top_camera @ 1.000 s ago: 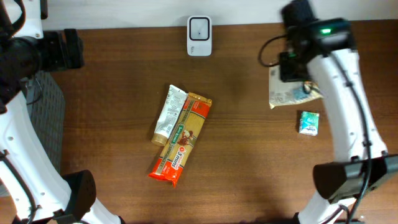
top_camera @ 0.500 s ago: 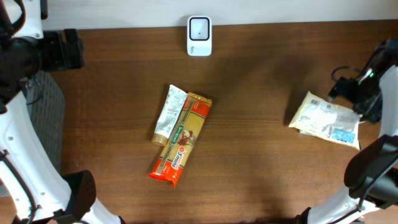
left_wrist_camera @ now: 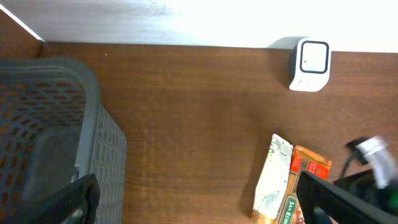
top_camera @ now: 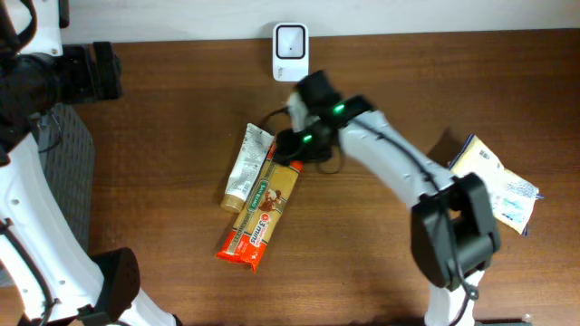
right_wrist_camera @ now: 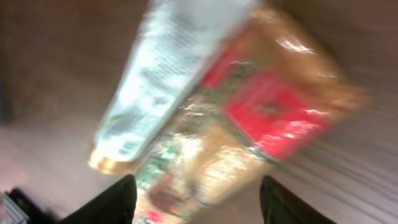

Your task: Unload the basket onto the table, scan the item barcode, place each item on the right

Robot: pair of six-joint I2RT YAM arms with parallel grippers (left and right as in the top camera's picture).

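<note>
Left arm (top_camera: 16,195), right arm (top_camera: 390,158): white shells, black joints, black pincer fingers (right_wrist_camera: 115,202); right carries cable (top_camera: 337,166), green light (top_camera: 337,110) (lit).

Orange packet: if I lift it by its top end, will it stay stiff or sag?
Probably fairly stiff: the orange packet is long and lies flat and straight. Its glossy film, glinting in the right wrist view, may slip in the jaws. The tube lying against it could get nudged.

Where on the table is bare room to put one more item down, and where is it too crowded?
Bare wood lies between the basket and the tube, in front between the pasta pack and the right arm, and at the back between the scanner and the packet. The middle is crowded: the right tool hangs over tube and pack.
</note>
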